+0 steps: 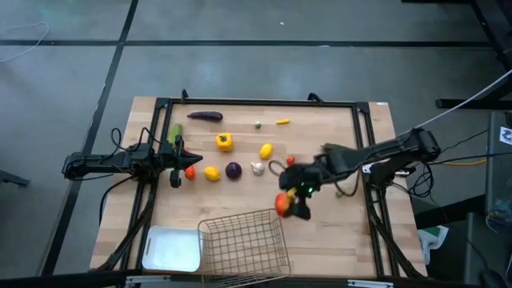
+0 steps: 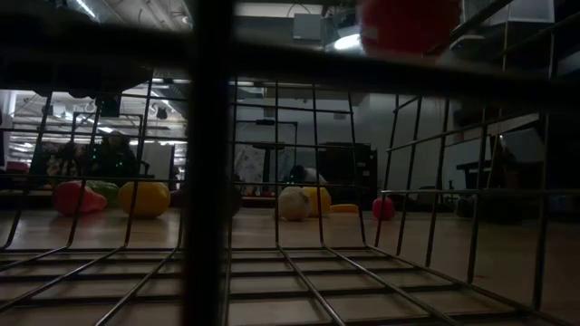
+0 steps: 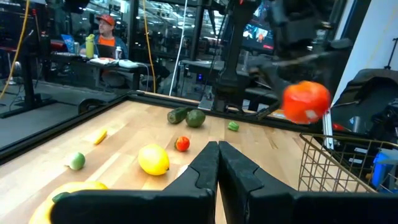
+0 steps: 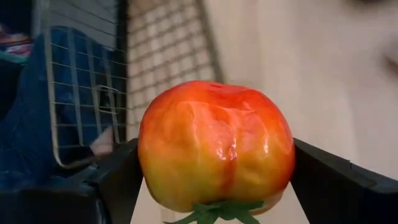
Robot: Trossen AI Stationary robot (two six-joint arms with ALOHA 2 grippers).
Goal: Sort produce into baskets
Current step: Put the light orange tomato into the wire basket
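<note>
My right gripper (image 1: 290, 205) is shut on a red-orange tomato (image 4: 216, 146), in the air just beyond the far right corner of the silver wire basket (image 1: 244, 240). The tomato also shows in the left wrist view (image 3: 306, 102), above the basket rim (image 3: 336, 142). My left gripper (image 1: 182, 162) is shut and empty at the table's left, beside a small red piece (image 1: 190, 171). An eggplant (image 1: 205, 116), a cucumber (image 1: 174, 133), a yellow pepper (image 1: 225, 142), two lemons (image 1: 266, 150), a purple onion (image 1: 233, 170) and a garlic (image 1: 257, 167) lie on the table. My right gripper pinches the tomato between its two fingers (image 4: 118, 177), one on each of its opposite sides (image 4: 149, 162). The fingers slant down from the table's right. The tomato is lifted clear of the table, with its green calyx (image 4: 217, 211) toward the wrist.
A white shallow tray (image 1: 172, 250) stands left of the wire basket at the near edge. A small green piece (image 1: 258, 124), a yellow-orange piece (image 1: 282, 122) and a small red piece (image 1: 290, 160) lie farther back. A black frame (image 1: 264, 102) borders the table. A person sits beyond the table (image 3: 106, 34).
</note>
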